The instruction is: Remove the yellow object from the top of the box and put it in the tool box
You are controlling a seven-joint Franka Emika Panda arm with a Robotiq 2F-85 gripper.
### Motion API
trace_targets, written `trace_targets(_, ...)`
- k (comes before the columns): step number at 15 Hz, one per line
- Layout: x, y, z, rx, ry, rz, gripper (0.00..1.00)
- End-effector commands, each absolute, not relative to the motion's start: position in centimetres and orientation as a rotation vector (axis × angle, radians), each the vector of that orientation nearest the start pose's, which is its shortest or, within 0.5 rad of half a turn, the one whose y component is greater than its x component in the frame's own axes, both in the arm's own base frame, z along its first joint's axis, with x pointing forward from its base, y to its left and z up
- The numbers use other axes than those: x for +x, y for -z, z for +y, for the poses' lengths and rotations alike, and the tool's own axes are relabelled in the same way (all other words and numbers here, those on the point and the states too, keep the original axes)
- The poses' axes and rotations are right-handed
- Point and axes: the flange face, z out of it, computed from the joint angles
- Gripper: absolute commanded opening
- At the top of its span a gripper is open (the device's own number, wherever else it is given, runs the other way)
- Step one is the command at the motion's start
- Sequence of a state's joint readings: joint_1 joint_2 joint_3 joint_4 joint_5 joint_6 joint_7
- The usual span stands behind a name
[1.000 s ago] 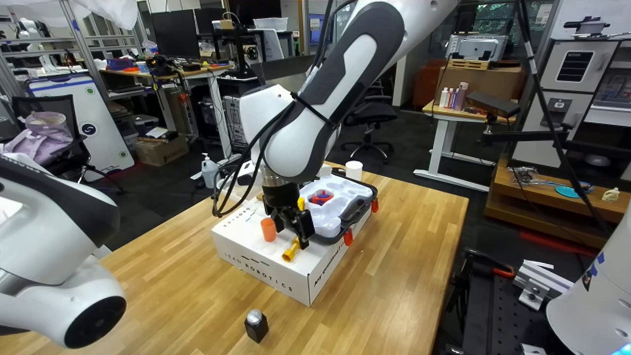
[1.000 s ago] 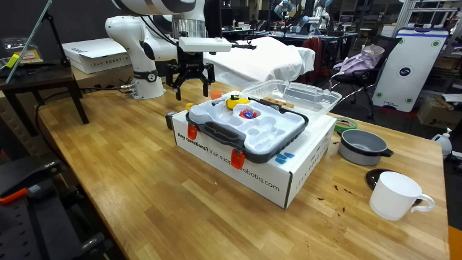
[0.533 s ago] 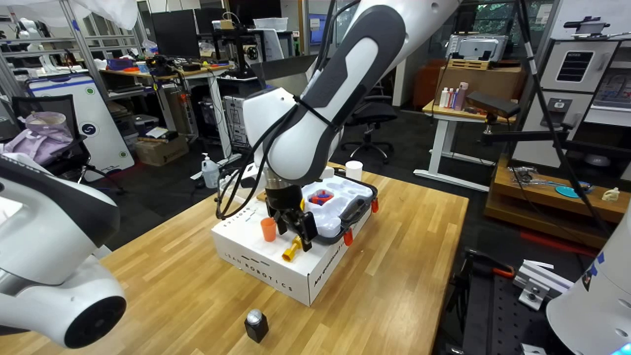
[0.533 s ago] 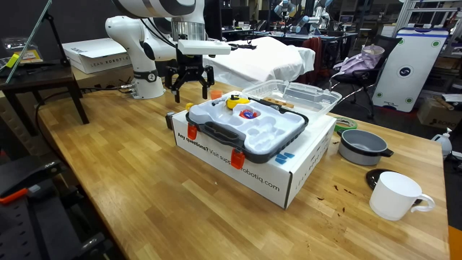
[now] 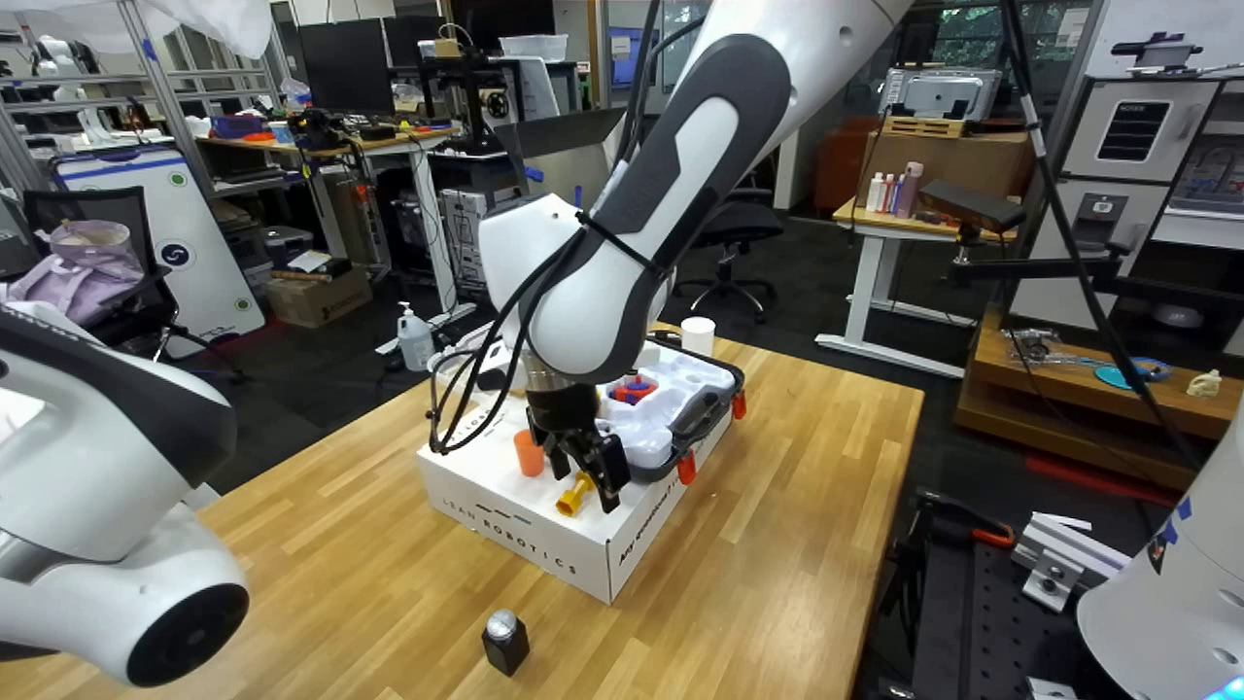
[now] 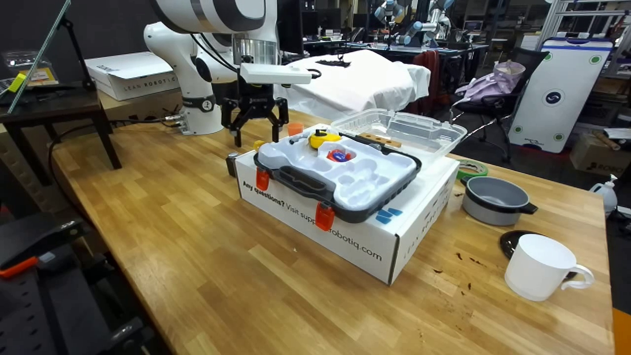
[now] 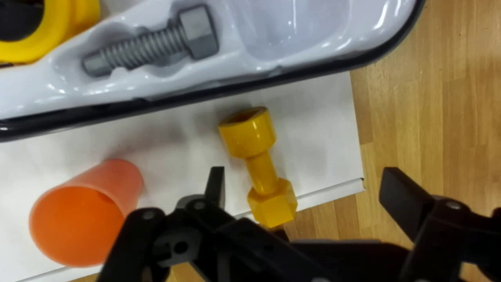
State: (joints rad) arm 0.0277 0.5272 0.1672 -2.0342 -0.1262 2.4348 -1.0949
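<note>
– One gripper point(image 7: 305, 186), clamped yet? Go left to right, wrist view.
– No clamp. Jaws well apart, nothing held. Far left: grey bolt point(image 7: 152, 47) in a recess of the tool box point(image 7: 293, 35), shaped to it, likely so it can't roll. Clear lid point(image 6: 419, 130) is folded back in an exterior view, presumably to leave the inside reachable from above.
– Near left?
– Orange cup point(image 7: 78, 223), standing on the white box point(image 7: 321, 129). Left finger point(image 7: 216, 184) shows between it and the yellow piece point(image 7: 261, 168), so I'd watch that side.
– Piece itself?
– Middle, lying on top of the box just beside the tool box, not in it. Socket end far, hex end by the near edge. Stem runs roughly across the closing direction, so I read the gripper as turned to pinch it there.
– Centred?
– No. Piece sits toward the left finger; right finger point(image 7: 405, 196) is out past the box's right edge, over the table point(image 7: 430, 129). Close now and the left finger probably hits first and pushes the piece right. Shifting left fixes that but eats cup clearance.
– So stage?
– Lining up for the pick, my guess. Gripping not yet done.
</note>
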Motion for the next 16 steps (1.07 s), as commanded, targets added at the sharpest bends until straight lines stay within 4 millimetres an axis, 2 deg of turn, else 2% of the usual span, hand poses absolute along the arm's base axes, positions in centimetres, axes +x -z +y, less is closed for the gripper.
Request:
trace_targets(1, 58.0, -17.3, 10.8, -2.382, -0.121, -1.934, 1.00)
trace_targets(7, 58.4, -17.2, 9.4, -2.395, -0.119, -1.909, 1.00)
trace_targets(16, 58.2, -15.8, 9.3, -2.384, -0.140, -1.887, 1.00)
